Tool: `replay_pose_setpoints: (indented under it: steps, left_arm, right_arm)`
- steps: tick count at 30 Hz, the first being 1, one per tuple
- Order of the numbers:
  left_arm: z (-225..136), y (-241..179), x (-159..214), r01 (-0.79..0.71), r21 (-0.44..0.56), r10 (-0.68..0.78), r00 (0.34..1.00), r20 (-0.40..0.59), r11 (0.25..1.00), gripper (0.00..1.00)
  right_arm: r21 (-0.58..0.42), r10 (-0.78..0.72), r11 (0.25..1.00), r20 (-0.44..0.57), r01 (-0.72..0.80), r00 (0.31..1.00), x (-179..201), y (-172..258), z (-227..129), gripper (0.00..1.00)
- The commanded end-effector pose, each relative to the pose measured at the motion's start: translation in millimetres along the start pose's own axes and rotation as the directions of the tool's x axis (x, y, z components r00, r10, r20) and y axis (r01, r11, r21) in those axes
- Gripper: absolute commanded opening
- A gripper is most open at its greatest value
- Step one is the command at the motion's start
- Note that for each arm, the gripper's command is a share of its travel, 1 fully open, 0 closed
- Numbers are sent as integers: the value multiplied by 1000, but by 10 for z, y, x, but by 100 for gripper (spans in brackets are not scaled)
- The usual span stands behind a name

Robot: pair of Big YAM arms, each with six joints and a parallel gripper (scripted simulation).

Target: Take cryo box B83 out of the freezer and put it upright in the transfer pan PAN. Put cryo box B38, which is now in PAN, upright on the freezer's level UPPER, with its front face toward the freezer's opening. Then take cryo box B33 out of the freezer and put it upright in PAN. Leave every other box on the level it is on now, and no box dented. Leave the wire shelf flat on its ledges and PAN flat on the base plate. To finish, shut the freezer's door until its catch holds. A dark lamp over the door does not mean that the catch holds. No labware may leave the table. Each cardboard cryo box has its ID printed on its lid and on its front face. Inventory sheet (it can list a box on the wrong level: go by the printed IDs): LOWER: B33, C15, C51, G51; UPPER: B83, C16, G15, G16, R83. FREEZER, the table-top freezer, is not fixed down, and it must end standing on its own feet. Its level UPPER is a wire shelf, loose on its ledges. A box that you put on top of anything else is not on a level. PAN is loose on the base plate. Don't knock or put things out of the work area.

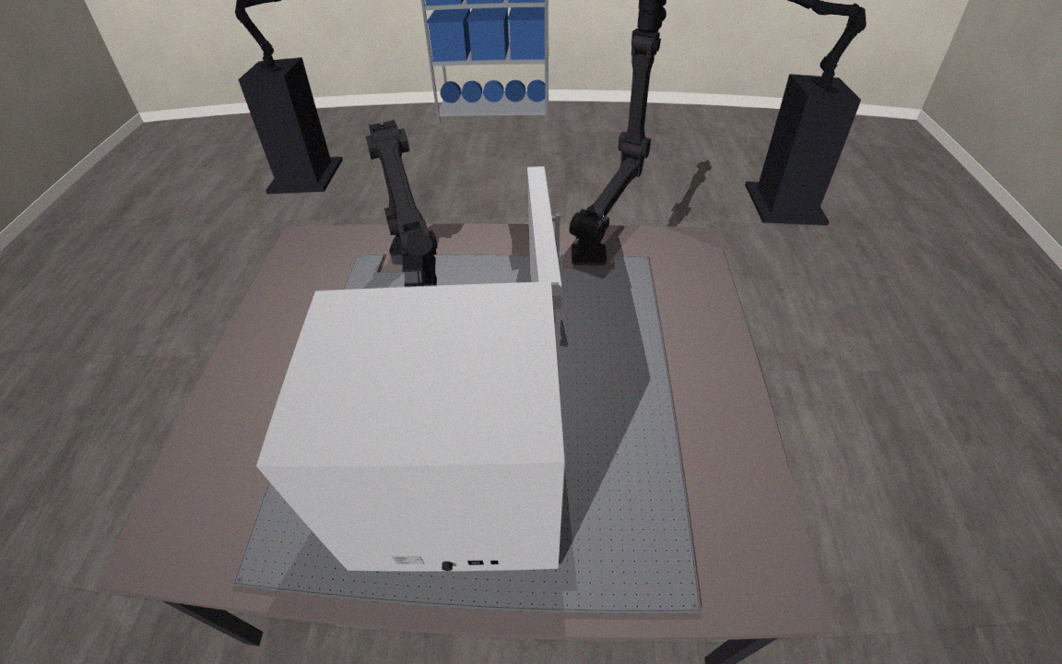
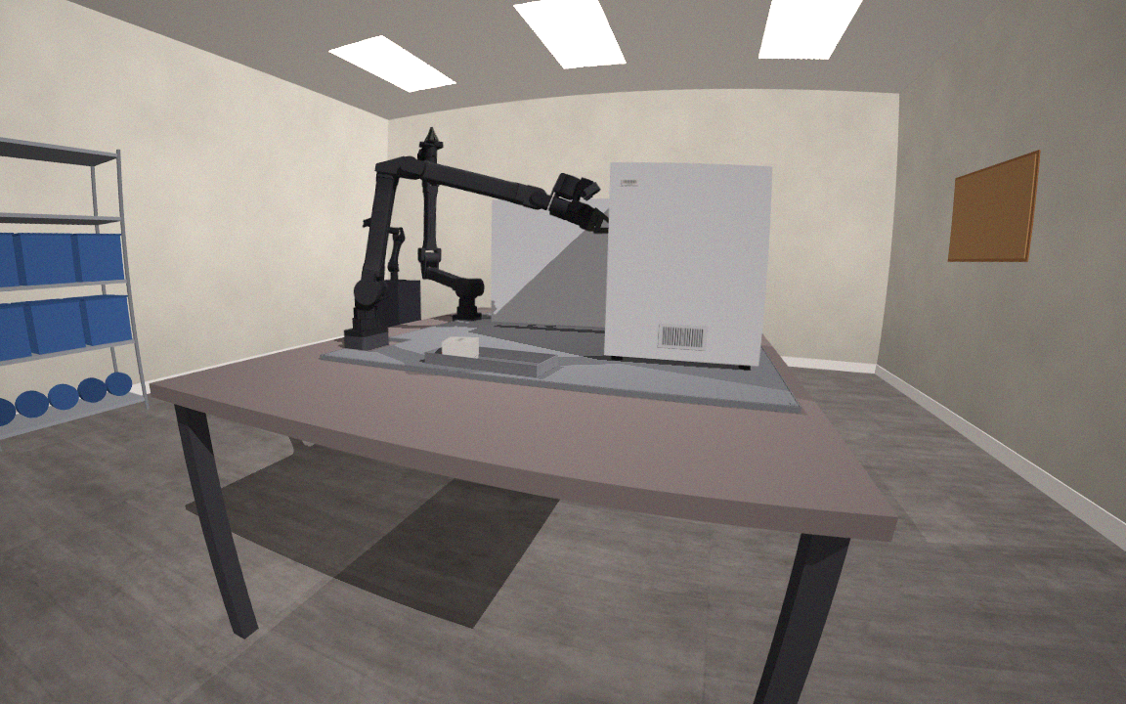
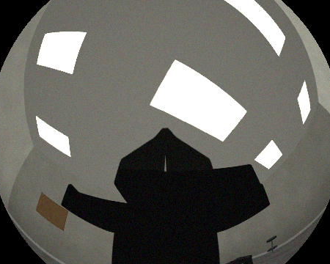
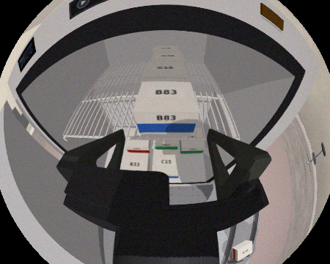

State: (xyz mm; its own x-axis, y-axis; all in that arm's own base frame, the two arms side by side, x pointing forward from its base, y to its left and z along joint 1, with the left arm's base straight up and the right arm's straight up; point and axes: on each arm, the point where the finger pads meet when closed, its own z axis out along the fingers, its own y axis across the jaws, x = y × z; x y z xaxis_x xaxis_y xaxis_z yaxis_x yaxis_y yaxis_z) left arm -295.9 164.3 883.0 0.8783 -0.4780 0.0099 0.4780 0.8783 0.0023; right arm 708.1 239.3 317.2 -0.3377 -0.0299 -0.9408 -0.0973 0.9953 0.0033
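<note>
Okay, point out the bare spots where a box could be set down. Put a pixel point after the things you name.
The pan (image 2: 510, 362) is bare beyond the white box (image 2: 460, 340) (image 4: 243, 251) at one end. On the wire shelf (image 4: 81, 117), bare wires flank B83 (image 4: 166, 106). Crowded: the shelf's middle, with boxes lined up behind B83, and the level below, around B33 (image 4: 134, 163) and C15 (image 4: 166, 162).

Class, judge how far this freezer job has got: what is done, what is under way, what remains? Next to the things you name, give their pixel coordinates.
Done: the freezer door (image 1: 543, 227) (image 2: 541, 258) stands open. Under way: the right gripper (image 4: 166, 133), open and holding nothing, seems lined up for B83 (image 4: 166, 97), still on the wire shelf (image 4: 81, 117). Left: all three box moves, with B33 (image 4: 134, 163) inside and one box (image 2: 460, 346) (image 4: 243, 251) in the pan (image 2: 497, 363), then shutting the door.
</note>
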Motion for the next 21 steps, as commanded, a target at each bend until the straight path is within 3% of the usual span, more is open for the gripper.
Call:
replay_pose_setpoints:
  steps: [1, 21]
  left_arm:
    - [7, 7, 135, 12, -2, -13, 999, -37, 1000, 0]
    - [7, 7, 135, 12, -2, -13, 999, -37, 1000, 0]
  right_arm:
    - [5, 3, 1000, 37, -3, 999, -311, -54, 97, 100]
    - [5, 3, 1000, 37, -3, 999, -357, -58, 201, 100]
